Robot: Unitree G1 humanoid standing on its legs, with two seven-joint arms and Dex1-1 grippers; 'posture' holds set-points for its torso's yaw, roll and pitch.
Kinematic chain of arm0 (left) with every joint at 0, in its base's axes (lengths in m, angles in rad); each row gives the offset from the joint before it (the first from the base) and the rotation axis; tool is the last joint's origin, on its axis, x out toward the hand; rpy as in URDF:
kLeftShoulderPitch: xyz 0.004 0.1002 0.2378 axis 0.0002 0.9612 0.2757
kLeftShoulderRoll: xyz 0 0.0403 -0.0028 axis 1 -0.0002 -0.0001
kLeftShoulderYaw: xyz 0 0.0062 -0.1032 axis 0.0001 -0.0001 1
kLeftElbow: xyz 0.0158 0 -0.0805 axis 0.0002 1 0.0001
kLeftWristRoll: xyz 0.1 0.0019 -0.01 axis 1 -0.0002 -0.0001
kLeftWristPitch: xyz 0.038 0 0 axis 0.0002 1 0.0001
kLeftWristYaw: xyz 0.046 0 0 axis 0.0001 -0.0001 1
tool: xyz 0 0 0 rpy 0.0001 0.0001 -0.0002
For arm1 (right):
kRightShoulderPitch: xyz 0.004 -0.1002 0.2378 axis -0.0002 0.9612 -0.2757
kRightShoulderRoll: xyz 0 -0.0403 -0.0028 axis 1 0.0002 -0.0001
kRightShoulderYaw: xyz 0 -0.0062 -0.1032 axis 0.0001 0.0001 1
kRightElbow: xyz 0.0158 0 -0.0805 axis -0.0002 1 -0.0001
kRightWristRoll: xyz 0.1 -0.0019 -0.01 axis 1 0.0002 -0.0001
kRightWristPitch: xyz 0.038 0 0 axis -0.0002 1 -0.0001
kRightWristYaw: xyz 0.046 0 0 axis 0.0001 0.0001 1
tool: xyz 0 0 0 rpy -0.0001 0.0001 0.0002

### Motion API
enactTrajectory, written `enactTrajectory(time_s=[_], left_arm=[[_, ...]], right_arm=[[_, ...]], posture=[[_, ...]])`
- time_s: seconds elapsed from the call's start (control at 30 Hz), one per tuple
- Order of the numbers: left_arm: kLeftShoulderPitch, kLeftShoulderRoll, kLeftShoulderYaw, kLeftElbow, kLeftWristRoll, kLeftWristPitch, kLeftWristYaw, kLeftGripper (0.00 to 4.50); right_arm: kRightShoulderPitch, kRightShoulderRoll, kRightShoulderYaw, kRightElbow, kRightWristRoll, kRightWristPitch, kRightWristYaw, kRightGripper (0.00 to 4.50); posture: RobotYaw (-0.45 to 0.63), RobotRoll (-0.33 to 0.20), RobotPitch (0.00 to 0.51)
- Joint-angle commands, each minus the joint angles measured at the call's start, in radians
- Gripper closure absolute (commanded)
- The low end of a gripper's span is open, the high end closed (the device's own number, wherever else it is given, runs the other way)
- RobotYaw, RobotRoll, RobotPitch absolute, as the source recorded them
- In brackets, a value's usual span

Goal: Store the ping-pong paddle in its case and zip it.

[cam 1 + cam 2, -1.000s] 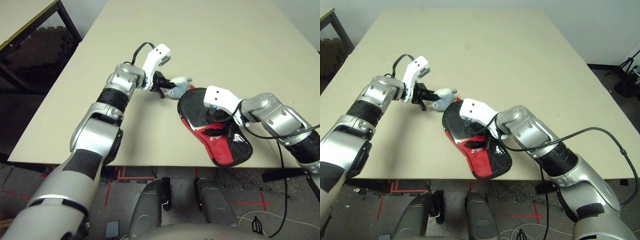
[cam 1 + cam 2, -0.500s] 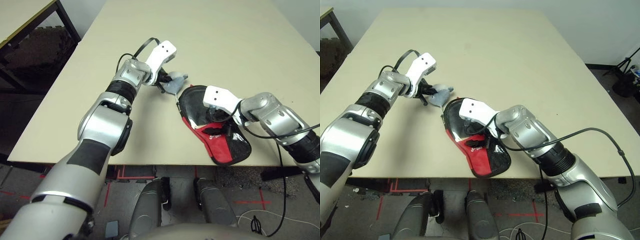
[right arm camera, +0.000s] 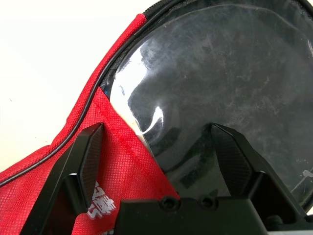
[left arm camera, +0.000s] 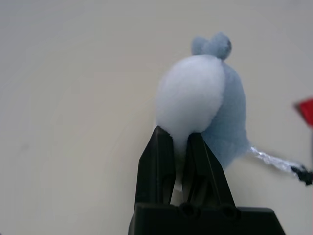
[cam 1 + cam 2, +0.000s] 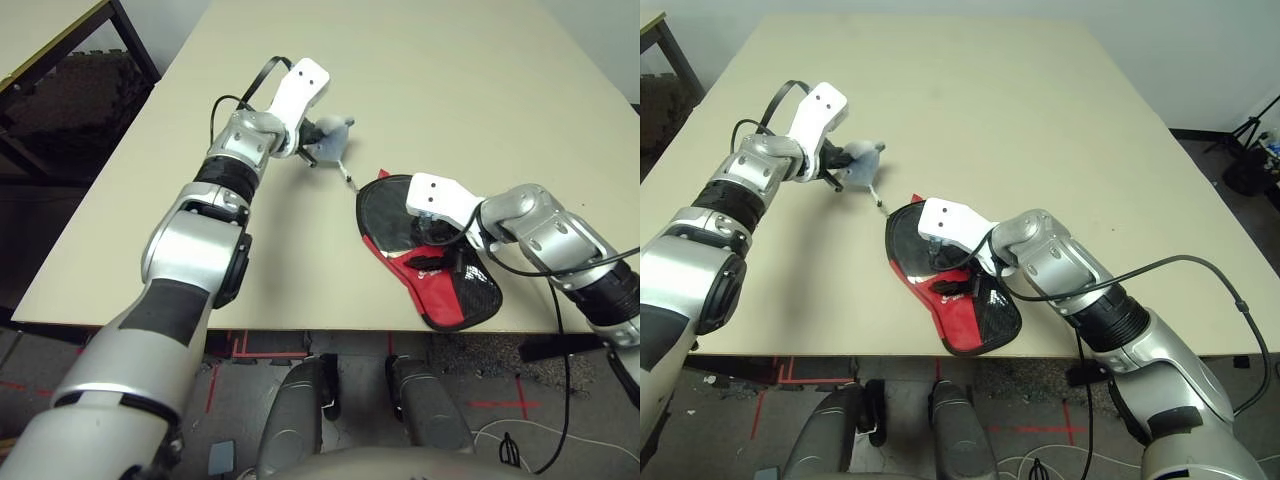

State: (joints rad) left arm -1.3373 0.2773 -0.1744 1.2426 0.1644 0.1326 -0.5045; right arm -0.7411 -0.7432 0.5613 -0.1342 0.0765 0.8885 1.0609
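Note:
The case (image 5: pixel 447 293), black and red fabric, lies near the table's front edge with its round end open. Inside that end shows the black face of the ping-pong paddle (image 3: pixel 220 83); its handle is hidden. My right gripper (image 3: pixel 159 147) stands open right over the case, one finger above the red flap (image 3: pixel 54 147) and the other above the paddle face. My left gripper (image 4: pixel 177 139) is shut on a small grey-blue soft lump (image 5: pixel 328 136), farther back and to the left of the case. A thin cord (image 5: pixel 347 177) runs from the lump to the case's rim.
The beige table (image 5: pixel 450 80) stretches far back and to the right. Its left edge (image 5: pixel 110 170) drops to the floor beside a second table (image 5: pixel 40 40) with a black frame. A black cable (image 5: pixel 1200 265) loops off my right forearm.
My left gripper has pulled the soft lump back and to the left, away from the case, drawing the cord out. The right gripper and case have stayed put.

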Motion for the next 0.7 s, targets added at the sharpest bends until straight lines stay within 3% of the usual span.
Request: enactTrajectory(time_s=[0.03, 0.4, 0.7], left_arm=[[-0.04, -0.059, 0.026, 0.047, 0.015, -0.102, 0.137, 4.41], [-0.041, -0.27, -0.022, 0.102, 0.107, -0.22, 0.253, 4.41], [-0.036, -0.402, -0.052, 0.104, 0.157, -0.292, 0.19, 4.41]], right_arm=[[0.052, 0.015, 0.063, 0.079, -0.022, 0.022, 0.013, 0.0], [0.048, 0.058, 0.049, 0.072, -0.032, 0.052, 0.003, 0.0], [0.075, 0.056, 0.023, 0.031, -0.027, 0.092, -0.01, 0.0]], posture=[[-0.15, 0.0, 0.202], [-0.23, 0.0, 0.228], [-0.27, 0.0, 0.232]])
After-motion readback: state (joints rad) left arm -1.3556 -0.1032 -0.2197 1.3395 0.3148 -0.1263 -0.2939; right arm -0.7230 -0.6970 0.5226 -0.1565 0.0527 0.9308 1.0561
